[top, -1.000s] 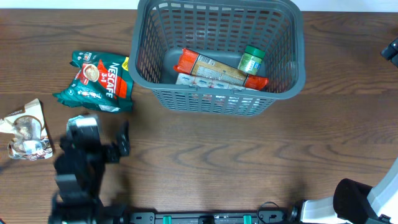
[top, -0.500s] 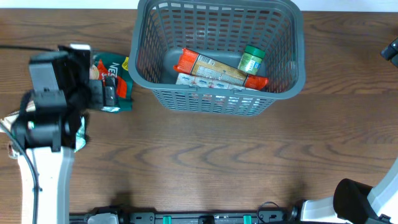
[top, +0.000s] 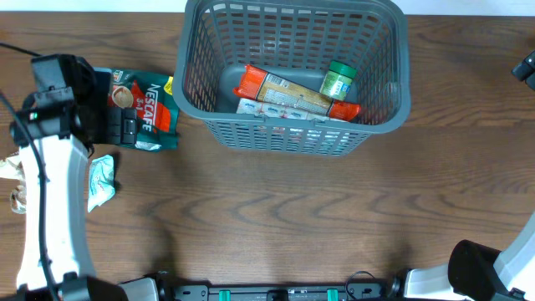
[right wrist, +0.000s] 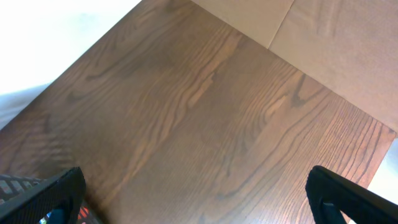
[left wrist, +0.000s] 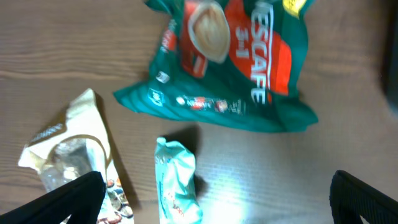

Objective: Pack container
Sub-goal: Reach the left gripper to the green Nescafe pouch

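Observation:
The dark grey lattice container (top: 380, 79) stands at the back middle of the table. It holds an orange-red packet (top: 280, 88), a green-lidded jar (top: 338, 81) and a white packet. My left gripper (top: 125, 127) is open and empty, hovering at the left edge of a green Nescafe bag (top: 150, 104). In the left wrist view the open fingers (left wrist: 214, 208) frame a small teal packet (left wrist: 177, 183), with the Nescafe bag (left wrist: 242, 62) beyond. My right gripper (right wrist: 199, 199) is open and empty above bare table.
A white and brown snack packet (top: 15, 171) lies at the far left edge and also shows in the left wrist view (left wrist: 71, 155). The small teal packet (top: 100, 180) lies in front of the Nescafe bag. The right arm's base (top: 485, 267) sits at the front right.
My left arm has swung from the front left back towards the Nescafe bag and now sits at its left edge. The teal packet is now uncovered. The right arm has not moved.

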Available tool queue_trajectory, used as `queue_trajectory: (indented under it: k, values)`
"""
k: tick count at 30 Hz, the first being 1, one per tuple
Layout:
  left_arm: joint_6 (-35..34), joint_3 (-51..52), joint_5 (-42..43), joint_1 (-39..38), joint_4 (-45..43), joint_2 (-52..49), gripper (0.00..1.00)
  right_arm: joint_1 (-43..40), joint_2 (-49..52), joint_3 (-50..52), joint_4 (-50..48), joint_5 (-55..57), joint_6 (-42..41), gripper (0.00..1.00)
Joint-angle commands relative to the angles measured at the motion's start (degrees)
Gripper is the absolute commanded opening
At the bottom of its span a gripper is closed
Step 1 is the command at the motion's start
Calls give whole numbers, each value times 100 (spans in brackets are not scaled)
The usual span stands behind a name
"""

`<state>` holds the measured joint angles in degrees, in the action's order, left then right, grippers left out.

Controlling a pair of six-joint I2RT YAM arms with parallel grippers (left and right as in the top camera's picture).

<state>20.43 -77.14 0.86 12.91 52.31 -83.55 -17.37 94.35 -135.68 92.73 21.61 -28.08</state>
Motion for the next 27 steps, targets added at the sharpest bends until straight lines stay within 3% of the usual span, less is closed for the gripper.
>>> queue_trajectory:
  k: [1,11,18,27]
  values:
    - [398,-369,-44,4,107,-289,99,-24,-4,4,7,44,-61,99]
    - [389,-1300,769,81,190,-1029,99,-24,-4,4,7,46,-61,99]
    - [-164,-1460,774,195,2,-1121,99,-24,-4,4,7,46,-61,99]
    - [-232,-1460,776,179,-4,-1117,99,-24,-4,4,7,46,-61,99]
